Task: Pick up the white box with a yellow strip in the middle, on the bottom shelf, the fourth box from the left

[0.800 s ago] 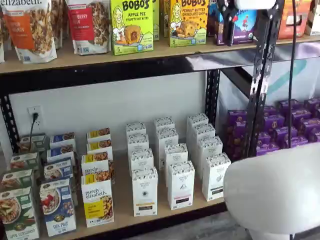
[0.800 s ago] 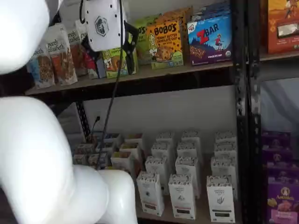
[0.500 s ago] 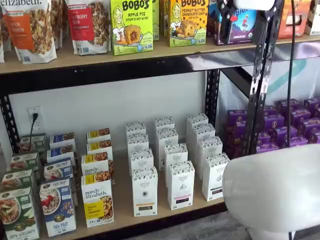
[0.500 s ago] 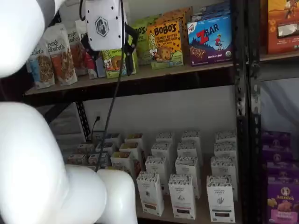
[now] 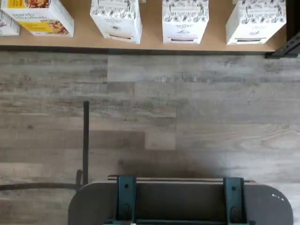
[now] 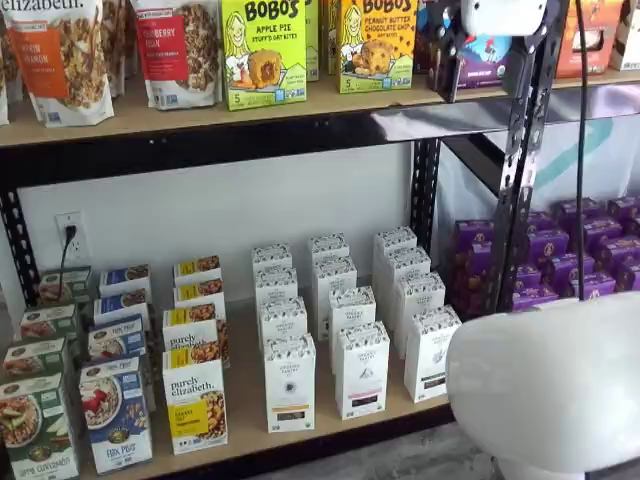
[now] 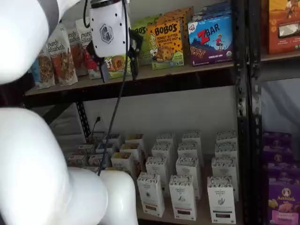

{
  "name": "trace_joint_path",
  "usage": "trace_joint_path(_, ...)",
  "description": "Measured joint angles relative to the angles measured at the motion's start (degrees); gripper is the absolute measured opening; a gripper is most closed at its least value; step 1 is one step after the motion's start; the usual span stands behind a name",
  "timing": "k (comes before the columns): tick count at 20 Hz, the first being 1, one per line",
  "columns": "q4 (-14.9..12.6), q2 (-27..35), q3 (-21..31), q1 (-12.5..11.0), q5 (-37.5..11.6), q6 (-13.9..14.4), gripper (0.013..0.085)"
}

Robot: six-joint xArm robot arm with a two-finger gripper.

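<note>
The white box [image 6: 290, 385] with a brownish-yellow strip low on its front stands at the front of its column on the bottom shelf [image 6: 245, 405], right of the purely elizabeth box [image 6: 196, 405]. It also shows in a shelf view [image 7: 151, 194] and in the wrist view [image 5: 117, 18], at the board's front edge [image 5: 150, 41]. My gripper [image 7: 117, 68] hangs high up at the level of the upper shelf, far above the box. It is open, with a plain gap between its black fingers [image 7: 134, 58] and nothing in them. Its white body [image 6: 503, 15] shows at the top edge.
Like white cartons with black strips [image 6: 361, 372] [image 6: 428, 355] fill the columns to the right. Cereal boxes [image 6: 115, 415] stand to the left and purple boxes [image 6: 570, 260] beyond the black upright [image 6: 522, 150]. Bobo's boxes [image 6: 264, 50] line the upper shelf. The arm's white links [image 7: 33, 154] [image 6: 550, 385] block the foreground.
The gripper has come down a little and shifted slightly right in front of the upper shelf. Its fingers stay apart. The boxes have not moved.
</note>
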Motion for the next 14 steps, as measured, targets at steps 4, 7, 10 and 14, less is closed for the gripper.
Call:
trace_joint_path(4,-1.43,-0.87,3.89,3.01,-4.09,2.45,0.085)
trace_joint_path(7,-1.61,-1.17,6.35,4.46,-6.14,3.89,0.085)
trace_joint_path(10,-2.16,-1.69,10.41,6.86,-9.27,6.07,0.085)
trace_joint_path(14,-2.32,-2.54,17.7,10.09,-16.33,9.29,0.085)
